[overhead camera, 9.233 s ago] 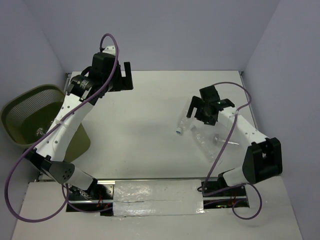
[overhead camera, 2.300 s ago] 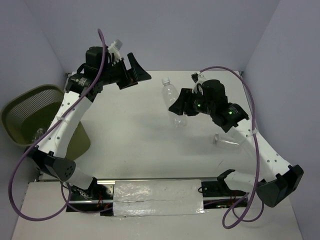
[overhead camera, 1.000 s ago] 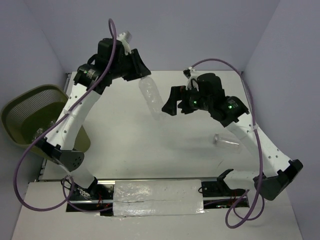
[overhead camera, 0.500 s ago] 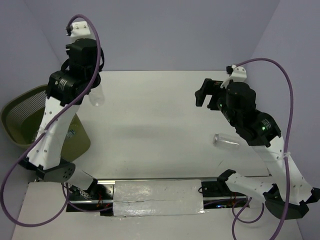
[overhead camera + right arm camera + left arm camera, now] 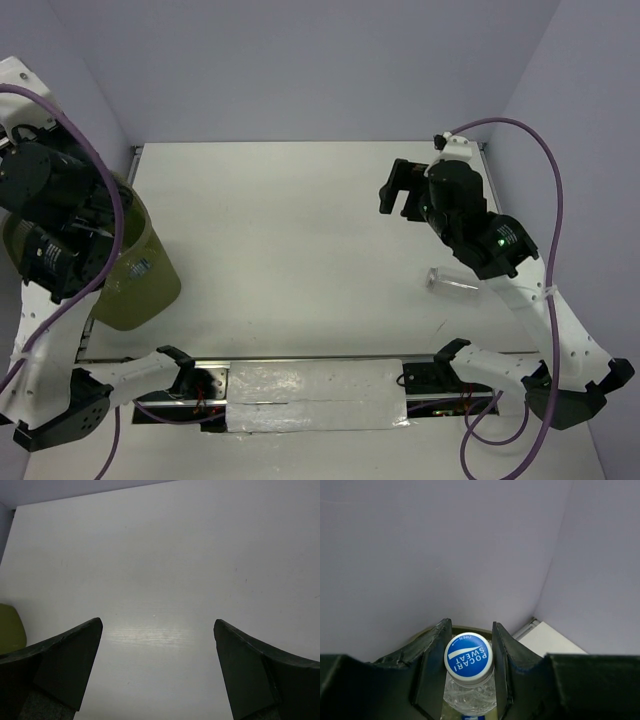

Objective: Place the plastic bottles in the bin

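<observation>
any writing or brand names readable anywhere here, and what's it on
"POCARI SWEAT": white letters on the blue cap of the plastic bottle gripped in the left tool; it reads upside down in the left wrist view.
"OPEN": small, beside a curved arrow, at the rim of the same cap.
Small label on the wall of the bin: too small to read.

Left claw (image 5: 468, 630) clamped tight (arm raised, far left), right claw (image 5: 157, 624) wide apart.

left end effector (image 5: 468, 628): carried bottle (image 5: 468, 661) over bin (image 5: 152, 288) | right arm (image 5: 470, 222): withdrawn
</observation>
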You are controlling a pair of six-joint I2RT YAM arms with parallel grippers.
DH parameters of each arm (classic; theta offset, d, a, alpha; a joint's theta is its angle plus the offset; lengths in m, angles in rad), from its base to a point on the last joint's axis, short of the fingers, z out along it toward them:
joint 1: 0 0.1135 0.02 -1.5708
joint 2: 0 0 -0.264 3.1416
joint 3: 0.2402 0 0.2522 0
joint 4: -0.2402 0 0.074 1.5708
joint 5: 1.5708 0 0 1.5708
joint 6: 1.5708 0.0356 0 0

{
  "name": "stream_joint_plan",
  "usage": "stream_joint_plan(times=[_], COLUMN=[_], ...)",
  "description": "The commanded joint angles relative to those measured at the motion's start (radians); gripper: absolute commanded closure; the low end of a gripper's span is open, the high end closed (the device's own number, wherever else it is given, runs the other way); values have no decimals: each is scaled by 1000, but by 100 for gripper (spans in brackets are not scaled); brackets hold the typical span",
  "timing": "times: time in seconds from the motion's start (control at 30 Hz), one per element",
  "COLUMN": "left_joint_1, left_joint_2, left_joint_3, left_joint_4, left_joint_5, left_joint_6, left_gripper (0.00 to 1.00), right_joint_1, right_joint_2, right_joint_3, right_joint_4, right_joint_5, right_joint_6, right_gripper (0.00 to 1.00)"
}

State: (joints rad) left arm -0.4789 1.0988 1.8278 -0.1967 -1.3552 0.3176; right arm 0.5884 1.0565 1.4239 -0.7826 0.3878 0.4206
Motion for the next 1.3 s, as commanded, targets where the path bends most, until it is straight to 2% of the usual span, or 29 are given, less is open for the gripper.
stream_joint_plan(times=[0.0, 0.2, 0.23, 0.27, 0.3, 0.33, 0.37, 0.43, 0.5, 0.57, 0.6, 0.63, 0.67, 0.73, 0.87, 0.93, 1.0, 1.13, 1.27], left_joint_1=[3, 14, 29, 43, 62, 125, 172, 294, 318, 327, 329, 329, 329, 330, 329, 329, 327, 301, 240], left_joint_2=[6, -22, -17, -14, -7, 18, 33, 56, 53, 42, 36, 36, 38, 50, 85, 108, 134, 188, 234], left_joint_3=[-22, -116, -122, -116, -99, -76, -47, -22, -73, -108, -117, -122, -121, -104, -4, 36, 93, 162, 179], left_joint_4=[76, -21, -64, -126, -209, -413, -513, -624, -623, -612, -610, -606, -601, -606, -619, -622, -626, -636, -635], left_joint_5=[-58, -88, -79, -65, -41, -6, 113, 227, 295, 349, 361, 372, 383, 395, 487, 569, 632, 838, 893], left_joint_6=[69, -15, -52, -165, -240, -341, -518, -590, -615, -627, -630, -631, -631, -632, -640, -644, -661, -681, -693], left_gripper=[100, 100, 100, 100, 100, 100, 100, 100, 99, 84, 58, 41, 14, 2, 1, 1, 1, 1, 1], right_joint_1=[-1, -2, -2, -5, -4, -4, -5, -7, -10, -13, -16, -16, -25, -33, -111, -221, -335, -439, -498], right_joint_2=[-3, -16, -19, -18, -24, -27, -30, -43, -49, -50, -50, -47, -46, -44, -12, -9, -33, -121, -193], right_joint_3=[-16, -45, -48, -52, -60, -63, -66, -72, -74, -77, -83, -89, -106, -131, -190, -223, -290, -394, -494], right_joint_4=[36, 22, 17, 16, 11, 11, 11, 11, 3, -4, -16, -24, -35, -55, -168, -219, -224, -201, -201], right_joint_5=[-10, -1, 0, 0, 0, -1, -1, -1, 2, 5, 6, 3, 2, 14, 43, 10, -62, -156, -208], right_joint_6=[20, 24, 30, 33, 35, 38, 40, 35, 35, 40, 46, 64, 73, 127, 265, 323, 355, 479, 615], right_gripper=[0, 0, 0, 0, 0, 0, 0, 0, 0, 0, 0, 0, 0, 0, 0, 0, 0, 0, 0])
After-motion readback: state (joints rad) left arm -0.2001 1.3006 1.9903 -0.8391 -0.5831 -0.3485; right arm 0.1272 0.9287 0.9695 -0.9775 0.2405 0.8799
